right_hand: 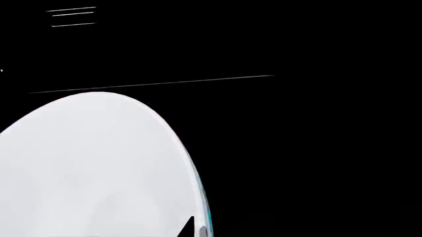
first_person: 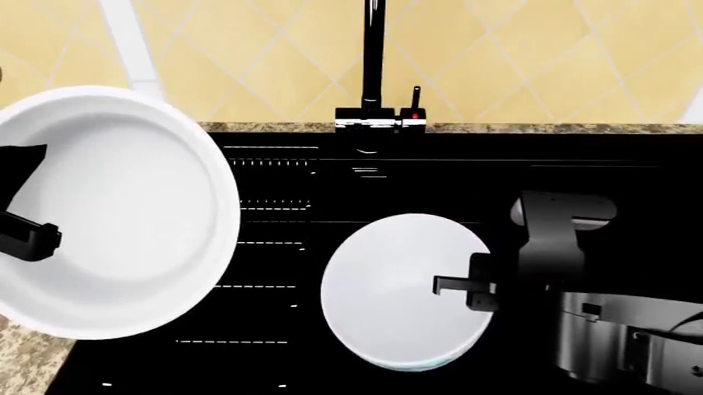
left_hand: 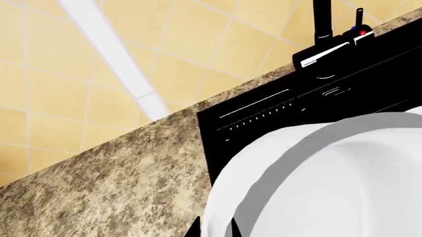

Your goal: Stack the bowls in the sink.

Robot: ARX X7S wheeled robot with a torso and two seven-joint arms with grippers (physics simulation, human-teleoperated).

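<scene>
Left hand [first_person: 28,234], black fingers clamped over the near rim of the plain round white ceramic bowl [first_person: 115,214], holding it aloft and tilted over the left edge of the large glossy black rectangular sink [first_person: 275,255]. Probably carried high so as to clear the basin wall before nesting into the other bowl.

Right hand [first_person: 467,290], fingers pinched on the right rim of the second round white ceramic bowl [first_person: 404,288], the one with a faint teal edge, low inside the basin; whether resting on the floor or just above it, hard to tell. Seemingly held to steady the target for stacking.

From the head view alone: both bowls well apart, tall black tap [first_person: 374,58] behind. From the left wrist view alone: mottled brown stone bench [left_hand: 112,182] beside the sink, below yellow tiled wall [left_hand: 46,74]. From the right wrist view alone: the teal band at the bowl's outer rim.
</scene>
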